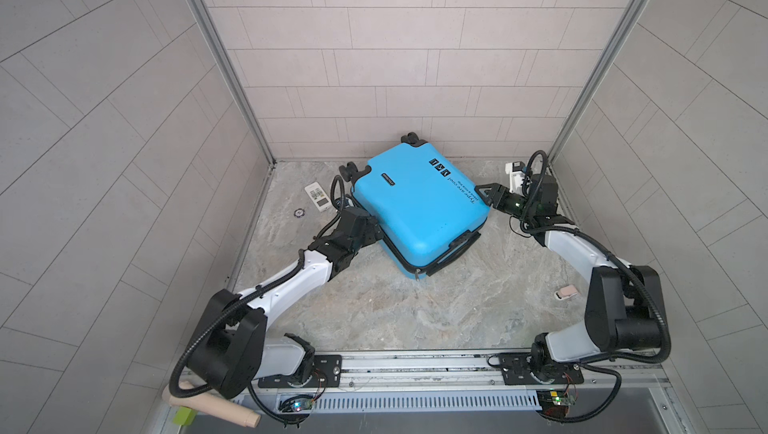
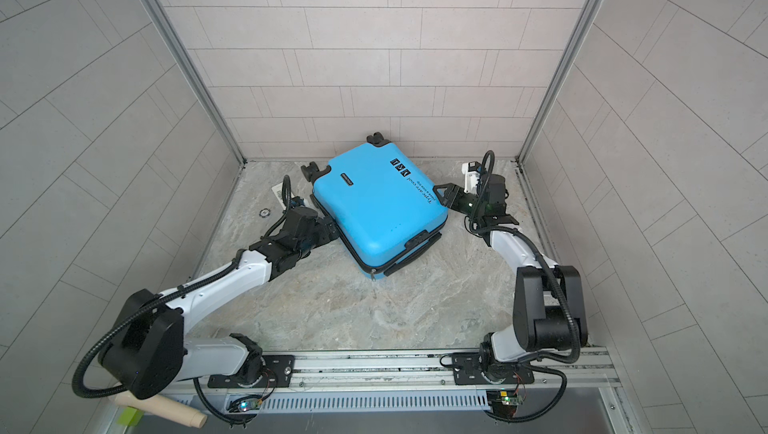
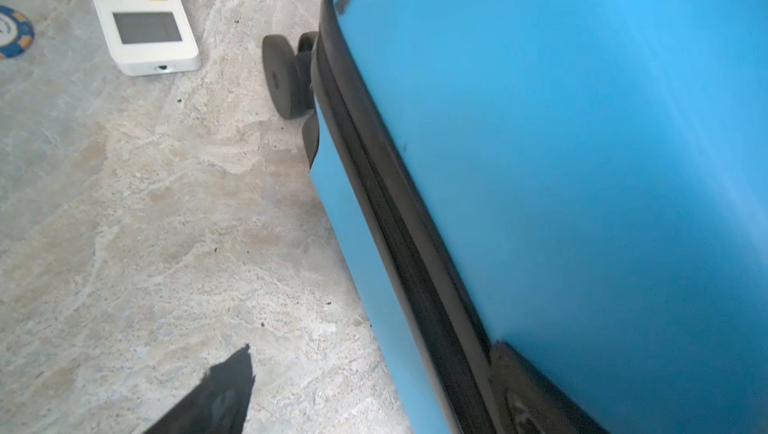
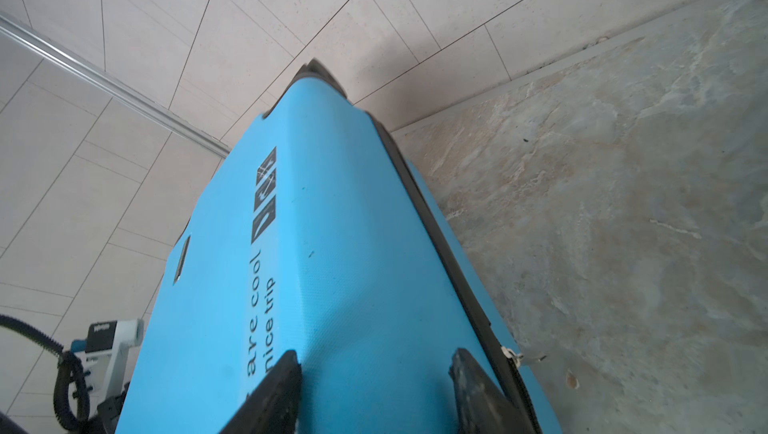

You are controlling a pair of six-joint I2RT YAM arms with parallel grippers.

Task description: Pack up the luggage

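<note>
So, nearest you, a small pink item [image 1: 566, 291] lies on the marble-patterned bench [image 1: 415, 319], beside the right arm. Further in, the luggage [image 1: 419, 207], a bright-blue suitcase, lies flat and askew, shells folded together, printed shell up. Your left gripper [image 3: 374, 353] is at its left side, jaws spread wide: one finger [image 3: 224, 394] hangs free over the bench, the other shows blurred against the upper shell, the black zipper band [image 3: 395, 211] between them; nothing is gripped. Your right gripper [image 4: 374, 353] straddles the upper shell's right edge, jaws partly apart; whether they pinch it, you cannot tell. Beyond the left gripper lie a white remote control [image 1: 318, 199] and a poker chip [image 1: 298, 212]; the far wheels [image 1: 411, 138] sit by the back wall
</note>
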